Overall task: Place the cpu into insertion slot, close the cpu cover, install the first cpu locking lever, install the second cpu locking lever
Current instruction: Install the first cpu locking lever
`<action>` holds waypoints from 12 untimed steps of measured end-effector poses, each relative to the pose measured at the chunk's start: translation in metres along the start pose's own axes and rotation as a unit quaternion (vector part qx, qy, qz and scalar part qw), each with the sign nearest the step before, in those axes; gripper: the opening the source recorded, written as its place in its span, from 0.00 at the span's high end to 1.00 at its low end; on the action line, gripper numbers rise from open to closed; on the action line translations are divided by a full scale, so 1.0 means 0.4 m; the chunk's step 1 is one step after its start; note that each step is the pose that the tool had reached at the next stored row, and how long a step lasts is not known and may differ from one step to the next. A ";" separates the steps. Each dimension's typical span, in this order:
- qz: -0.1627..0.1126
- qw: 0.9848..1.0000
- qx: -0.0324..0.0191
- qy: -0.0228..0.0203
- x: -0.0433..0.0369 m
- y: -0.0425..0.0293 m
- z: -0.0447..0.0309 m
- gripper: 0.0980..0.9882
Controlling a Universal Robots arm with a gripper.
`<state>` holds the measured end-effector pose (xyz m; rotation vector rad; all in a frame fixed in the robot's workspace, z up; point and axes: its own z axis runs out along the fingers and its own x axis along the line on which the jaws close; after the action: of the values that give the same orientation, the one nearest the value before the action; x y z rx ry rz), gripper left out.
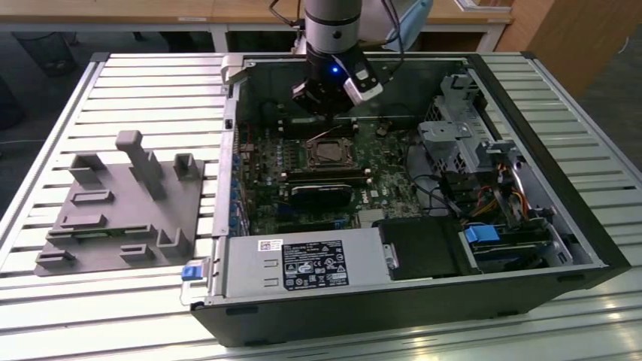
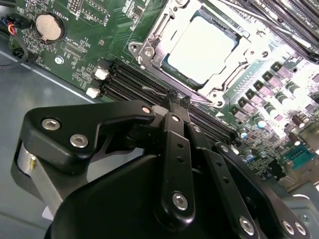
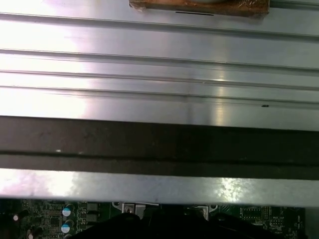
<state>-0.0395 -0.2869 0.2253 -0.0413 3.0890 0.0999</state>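
Silvery cpu [image 2: 199, 50] sat under the cpu cover [image 2: 164, 30]; fingers [image 2: 172, 107] looked clenched beside it and could've scraped nearby pins, I reckon.

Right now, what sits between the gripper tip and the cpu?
In the second wrist view, the gripper sits just short of the cpu. Between them lie the cover frame edge and a thin wire lever beside black memory slots.

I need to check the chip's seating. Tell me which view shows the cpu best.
The second wrist view: the cpu shows large, its silvery face framed by the cpu cover lying over the insertion slot. In the exterior view it is a tiny dark square under the gripper. The first wrist view mostly shows the case wall.
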 end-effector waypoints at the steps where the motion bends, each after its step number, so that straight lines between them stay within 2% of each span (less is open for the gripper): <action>1: 0.000 1.000 0.000 0.000 -0.002 0.000 0.002 0.99; 12: 0.000 1.000 0.000 0.000 -0.030 -0.001 0.020 0.99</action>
<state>-0.0270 -0.2864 0.2179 -0.0413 3.0891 0.0997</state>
